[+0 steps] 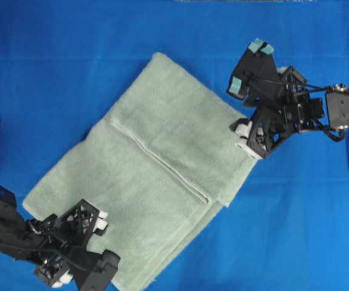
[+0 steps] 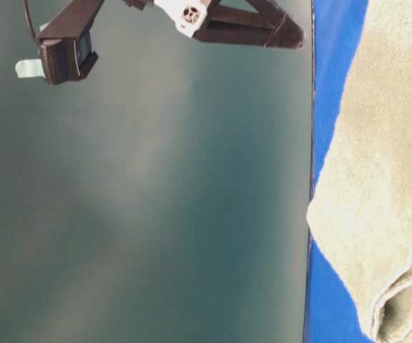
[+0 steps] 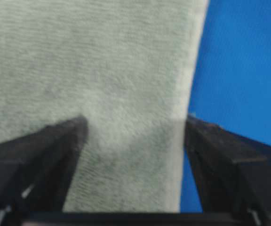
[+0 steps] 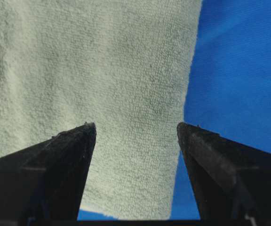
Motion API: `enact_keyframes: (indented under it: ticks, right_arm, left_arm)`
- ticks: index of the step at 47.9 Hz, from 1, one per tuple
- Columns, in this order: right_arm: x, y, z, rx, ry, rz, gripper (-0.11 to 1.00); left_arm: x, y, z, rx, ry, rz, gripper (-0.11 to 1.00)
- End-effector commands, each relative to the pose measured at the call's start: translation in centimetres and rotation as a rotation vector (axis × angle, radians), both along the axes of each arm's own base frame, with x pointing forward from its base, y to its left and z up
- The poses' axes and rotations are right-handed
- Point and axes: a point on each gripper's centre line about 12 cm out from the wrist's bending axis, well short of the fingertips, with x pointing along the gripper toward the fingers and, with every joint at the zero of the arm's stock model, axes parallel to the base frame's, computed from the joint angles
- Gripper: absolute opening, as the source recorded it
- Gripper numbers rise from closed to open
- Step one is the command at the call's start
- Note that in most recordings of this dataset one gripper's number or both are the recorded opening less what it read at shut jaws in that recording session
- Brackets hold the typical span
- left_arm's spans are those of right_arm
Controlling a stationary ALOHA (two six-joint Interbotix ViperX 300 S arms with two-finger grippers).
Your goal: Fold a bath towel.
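Overhead view first, reading from the left: my left gripper (image 1: 80,233) sits over the lower-left end of the large pale sage-green terry-cloth bath towel (image 1: 156,176), its jaws spread wide and holding nothing. On the left wrist view those jaws straddle the towel's edge, 1 over the fuzzy cloth and 1 over the bright blue smooth cloth (image 3: 248,61) that covers the bench, though the picture is blurred and I cannot tell whether they touch the fabric.

Across the middle, the towel lies diagonally on the blue cloth, lower left to upper right. I judge that 1 fold is already made: a lighter hemmed border (image 1: 162,163) runs along the middle of the cloth, and at the lower right a second layer shows beneath the top one. The table-level view shows the same stacked edges at its lower right corner.

On the right, my right gripper (image 1: 250,63) hovers beside the towel's upper-right corner, jaws fully apart and empty; its wrist view shows the towel's edge between them.

What remains, in my judgement, is at least 1 more fold across the length, and both arms look placed to take opposite ends for it. Neither end is gripped yet.
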Motion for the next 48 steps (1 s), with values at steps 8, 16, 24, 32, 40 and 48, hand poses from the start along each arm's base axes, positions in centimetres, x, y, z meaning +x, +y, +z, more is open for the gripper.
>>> enact_keyframes:
  ticks: [8, 16, 24, 32, 40, 48]
  right_arm:
    - [-0.8, 0.0, 1.2, -0.002, -0.043, 0.005, 0.68]
    - [-1.6, 0.0, 1.3, -0.003, -0.05, 0.006, 0.68]
    - [-2.5, 0.0, 1.3, -0.003, -0.052, 0.003, 0.67]
    - [-4.1, -0.1, 1.6, -0.005, -0.057, -0.003, 0.67]
    - [-6.4, -0.3, 1.9, -0.015, -0.057, -0.015, 0.67]
    - [-8.7, -0.5, 2.4, -0.023, -0.056, -0.035, 0.67]
  left_arm:
    - [0.7, -0.3, 0.6, -0.013, -0.035, -0.028, 0.44]
    - [0.6, -0.3, 0.7, -0.017, -0.043, -0.032, 0.13]
    - [1.1, 0.1, 2.9, -0.018, -0.065, -0.015, 0.13]
    - [1.4, 1.8, 7.7, 0.084, -0.02, 0.022, 0.13]
    - [2.2, 4.4, 11.4, 0.198, 0.061, 0.014, 0.13]
    - [4.5, 6.5, 12.4, 0.215, 0.041, 0.0, 0.13]
